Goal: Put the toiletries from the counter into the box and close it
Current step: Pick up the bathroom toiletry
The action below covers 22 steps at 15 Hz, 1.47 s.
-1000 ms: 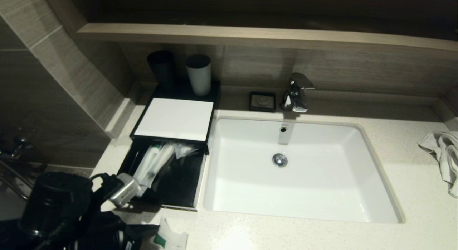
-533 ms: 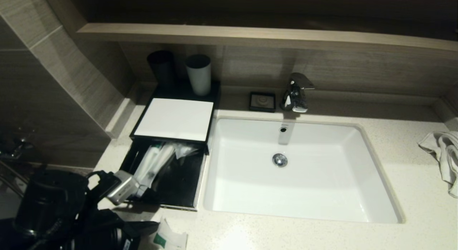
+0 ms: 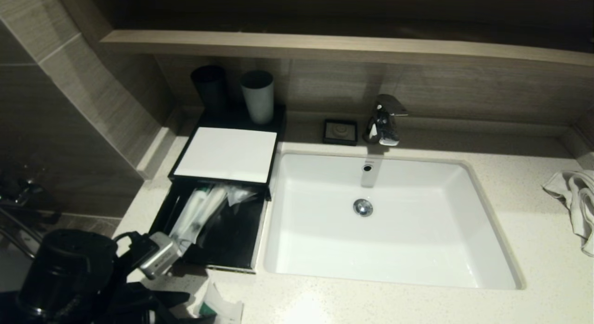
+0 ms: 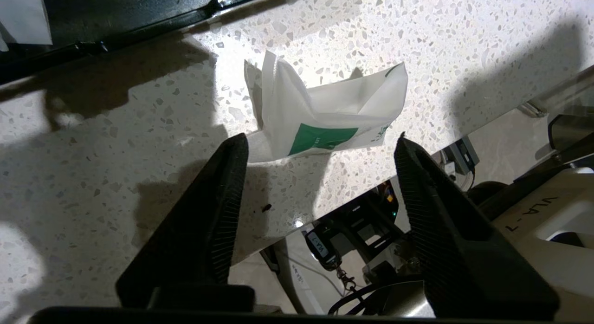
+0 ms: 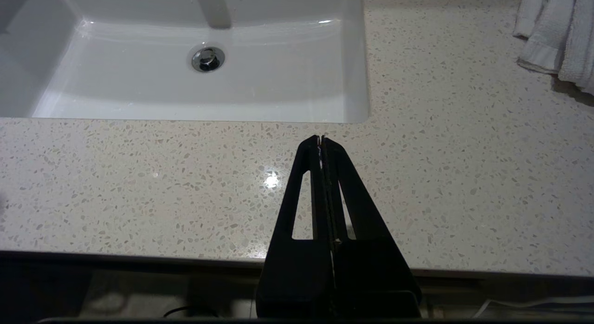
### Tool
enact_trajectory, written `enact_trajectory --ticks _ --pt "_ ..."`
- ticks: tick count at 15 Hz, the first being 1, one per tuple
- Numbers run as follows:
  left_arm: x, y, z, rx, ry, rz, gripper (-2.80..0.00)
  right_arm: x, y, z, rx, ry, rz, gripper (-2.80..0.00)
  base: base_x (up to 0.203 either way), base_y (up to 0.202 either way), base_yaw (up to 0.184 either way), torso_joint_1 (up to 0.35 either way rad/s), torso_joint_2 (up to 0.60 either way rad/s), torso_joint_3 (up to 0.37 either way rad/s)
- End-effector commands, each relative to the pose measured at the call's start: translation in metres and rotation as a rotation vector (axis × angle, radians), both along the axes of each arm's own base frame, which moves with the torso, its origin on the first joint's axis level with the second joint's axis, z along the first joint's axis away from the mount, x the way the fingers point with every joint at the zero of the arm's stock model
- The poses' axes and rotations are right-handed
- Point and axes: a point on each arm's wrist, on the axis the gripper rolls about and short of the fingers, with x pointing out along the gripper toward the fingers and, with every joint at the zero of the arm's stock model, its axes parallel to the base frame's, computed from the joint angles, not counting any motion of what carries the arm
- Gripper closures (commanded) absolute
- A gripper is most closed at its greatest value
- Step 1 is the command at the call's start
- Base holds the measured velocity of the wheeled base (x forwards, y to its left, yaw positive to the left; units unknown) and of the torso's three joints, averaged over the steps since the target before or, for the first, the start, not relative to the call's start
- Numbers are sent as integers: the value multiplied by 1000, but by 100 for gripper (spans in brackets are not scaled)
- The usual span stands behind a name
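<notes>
One sachet (image 4: 325, 115) is lying loose on the counter (image 3: 371, 305) near its front edge, just in front of the box (image 3: 227, 154), and that is the one you are going after. Starting at the left, your left gripper (image 4: 320, 143) is hanging over the counter's front edge with its fingers (image 4: 222, 194) spread wide and holding nothing; the sachet is sitting just beyond the fingertips, roughly centred in the gap. To take it cleanly, I would bring the tips forward and down until they are straddling the crumpled body rather than the thin flap, then close gently, since the film looks as if it will slide or fold away under a hard pinch. The sachet is squarish and puckered, so it is showing no clear long axis; its green label is facing up and one corner is standing up off the stone. In the open drawer (image 3: 236, 236) the long slim packets (image 3: 195, 215) are lying lengthwise, running from the drawer's front towards the back under the white top. Further right, in front of the sink (image 3: 482, 194), your right gripper (image 5: 321, 140) is sitting parked over bare counter, pressed together and empty.
</notes>
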Motion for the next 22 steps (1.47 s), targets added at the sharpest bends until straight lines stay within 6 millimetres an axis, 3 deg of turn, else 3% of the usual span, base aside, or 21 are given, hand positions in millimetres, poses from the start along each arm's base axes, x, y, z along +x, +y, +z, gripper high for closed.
enact_trajectory --ticks 1,12,22 --pt "0 0 -3 26 -2 -25 -280 0 0 0 1 2 0 0 0 0 0 0 0 0" --pt "9 -5 -21 99 73 -56 -280 0 0 0 1 2 0 0 0 0 0 0 0 0" --pt "15 -8 -21 82 62 -45 -280 0 0 0 0 2 0 0 0 0 0 0 0 0"
